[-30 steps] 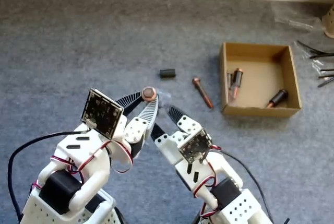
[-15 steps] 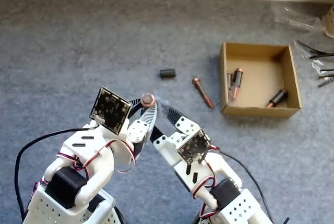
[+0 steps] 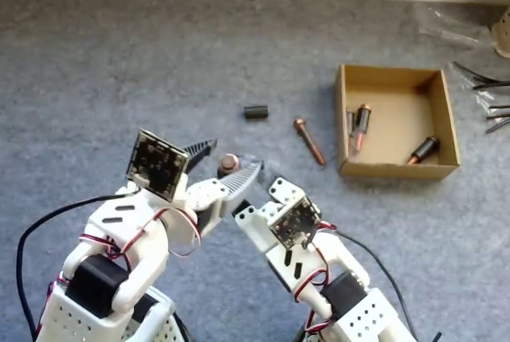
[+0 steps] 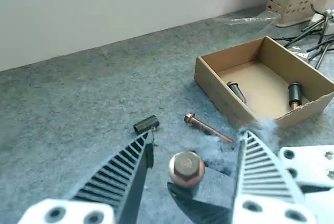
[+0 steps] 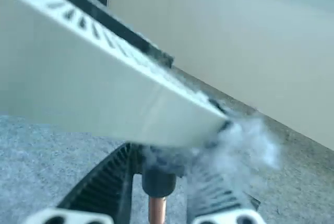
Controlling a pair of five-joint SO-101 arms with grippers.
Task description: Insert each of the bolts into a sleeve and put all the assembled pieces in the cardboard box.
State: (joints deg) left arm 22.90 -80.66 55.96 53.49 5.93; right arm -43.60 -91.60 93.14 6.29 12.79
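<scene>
Grey carpet [image 3: 119,55], right hand [image 5: 159,179] clenched on bolt [image 4: 186,167], left hand [image 4: 195,135] spread open around it

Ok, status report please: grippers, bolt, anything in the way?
Left gripper open, fingers flanking the sleeved bolt. Right gripper shut on it. Loose bolt, loose sleeve on carpet ahead.

White plastic arms [image 3: 127,238] with ribbed fingers [image 4: 125,177], red servo wires [image 3: 89,240], black cables [image 3: 22,262]
</scene>
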